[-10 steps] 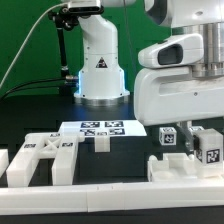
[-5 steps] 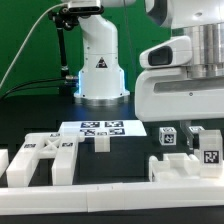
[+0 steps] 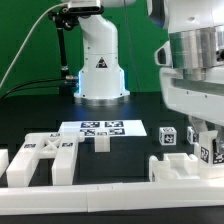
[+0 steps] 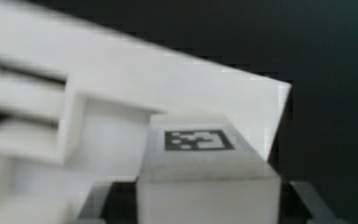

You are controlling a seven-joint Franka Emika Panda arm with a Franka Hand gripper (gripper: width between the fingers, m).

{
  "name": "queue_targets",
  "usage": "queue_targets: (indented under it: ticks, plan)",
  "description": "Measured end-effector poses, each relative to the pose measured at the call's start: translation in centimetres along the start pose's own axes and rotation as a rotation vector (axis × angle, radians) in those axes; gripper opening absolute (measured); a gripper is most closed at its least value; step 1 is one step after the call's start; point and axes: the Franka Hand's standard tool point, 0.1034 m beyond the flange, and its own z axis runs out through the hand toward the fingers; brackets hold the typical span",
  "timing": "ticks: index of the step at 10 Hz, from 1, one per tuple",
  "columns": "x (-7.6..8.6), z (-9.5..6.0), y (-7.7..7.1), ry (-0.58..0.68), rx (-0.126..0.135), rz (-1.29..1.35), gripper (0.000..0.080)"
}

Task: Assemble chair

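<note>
- A white chair part [image 3: 4, 166] is lying at the exterior view's far left edge, partly cut off.
- Just beside it, a flat slotted panel [image 3: 45, 158] is lying on the black table [image 3: 130, 160], with tags on its top face.
- Behind the panel, the marker board [image 3: 100, 128] is lying flat, showing several tags.
- A short peg [image 3: 100, 143] is standing just in front of the marker board, apart from the panel.
- The arm's base [image 3: 100, 65] is standing behind the board, at the back of the table.
- A low white rail [image 3: 100, 198] is running across the front.
- Right of centre, 2 tagged cubes are sitting on the table.
- In front of them, a second flat part [image 3: 180, 166] is lying by the rail.
- At the far right, the gripper [image 3: 205, 142] is pointing down over a tagged block [image 3: 210, 154], which is showing at the right end of that flat part.
- In the blurred wrist view, the block [image 4: 202, 150] is filling the gap between 2 dark fingers [image 4: 108, 205]; the pincer is standing part closed and appears to be gripping it.
- Whether the block is touching the table, I cannot tell.
</note>
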Motion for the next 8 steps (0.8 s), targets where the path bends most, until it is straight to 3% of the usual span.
queue_targets:
  ticks: [3,4,5,6,7,8]
  plan:
    - [-0.05,0.0,-0.01,-0.001,0.001,0.026,0.0287]
    - [-0.04,0.02,-0.01,0.0,0.0,0.008,0.0469]
    - [0.1,-0.02,-0.21,0.009,0.0,-0.242,0.0585]
    - [-0.1,0.16,-0.13,0.008,-0.003,-0.449,0.0585]
    - [-0.2,0.42,0.14,0.011,0.001,-0.555,0.0636]
    - [-0.29,0.46,0.53,0.037,0.036,-0.577,0.0646]
